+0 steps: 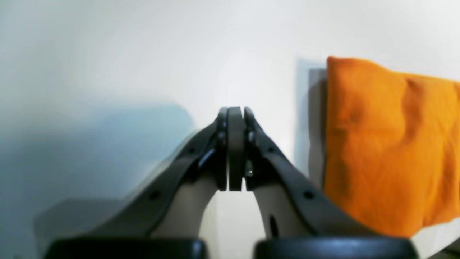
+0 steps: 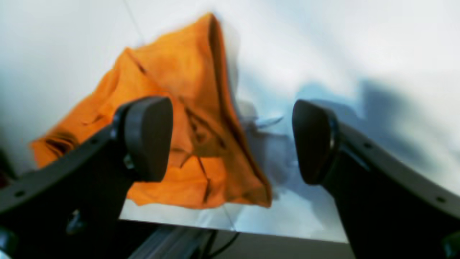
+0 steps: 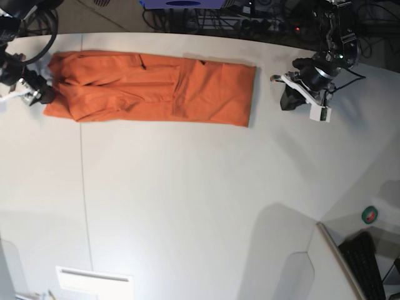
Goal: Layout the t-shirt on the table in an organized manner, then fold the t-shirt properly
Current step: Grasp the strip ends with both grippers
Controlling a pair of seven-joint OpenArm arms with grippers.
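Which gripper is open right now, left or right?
The right gripper: its pads stand wide apart above the t-shirt, holding nothing. The left gripper has its pads pressed together, beside the shirt's other end.

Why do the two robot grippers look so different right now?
The left gripper is pinched shut with nothing in it, while the right gripper is spread wide open. The left gripper sits off the t-shirt, beside its one end, while the right gripper is at the other end with orange cloth showing between its fingers. Both are dark and hold nothing, over the white table.
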